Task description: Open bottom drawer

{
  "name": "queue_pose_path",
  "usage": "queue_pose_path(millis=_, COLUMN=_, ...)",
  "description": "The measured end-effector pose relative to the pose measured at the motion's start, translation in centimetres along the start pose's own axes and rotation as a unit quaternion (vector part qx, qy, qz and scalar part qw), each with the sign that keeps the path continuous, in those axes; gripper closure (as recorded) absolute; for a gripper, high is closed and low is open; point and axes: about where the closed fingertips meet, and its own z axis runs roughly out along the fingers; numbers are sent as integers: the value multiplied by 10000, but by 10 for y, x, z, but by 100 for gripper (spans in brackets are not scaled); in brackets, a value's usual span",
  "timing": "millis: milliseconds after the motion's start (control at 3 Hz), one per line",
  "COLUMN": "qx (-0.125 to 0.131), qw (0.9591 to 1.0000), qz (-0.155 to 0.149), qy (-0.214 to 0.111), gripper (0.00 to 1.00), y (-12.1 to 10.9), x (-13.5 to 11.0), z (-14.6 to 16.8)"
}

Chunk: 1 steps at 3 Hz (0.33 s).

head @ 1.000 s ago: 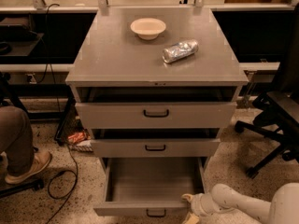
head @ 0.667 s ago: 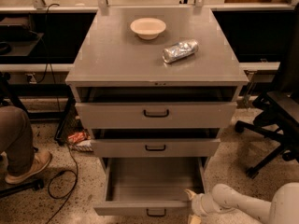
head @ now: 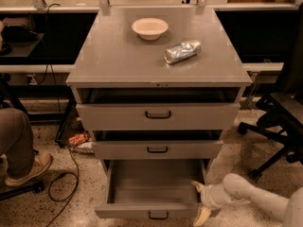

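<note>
The grey cabinet has three drawers. The bottom drawer is pulled well out, its empty grey inside showing, with a small black loop handle at the centre of its front. My gripper is at the drawer's front right corner, at the end of my white arm coming in from the lower right. One finger points up by the drawer's right wall and the other hangs down past the front; they stand apart with nothing between them. The middle drawer and top drawer are each slightly out.
A cream bowl and a silvery can lie on the cabinet top. A person's leg and shoe and a black cable are on the floor at left. A black office chair stands at right.
The gripper has shifted slightly upward. The bottom drawer stays pulled out as before.
</note>
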Motion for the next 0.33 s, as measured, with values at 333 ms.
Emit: queue_pose_path(millis=333, qx=441, qw=9987, qz=-193, qy=163, gripper=0, y=-31, x=-16, z=-53)
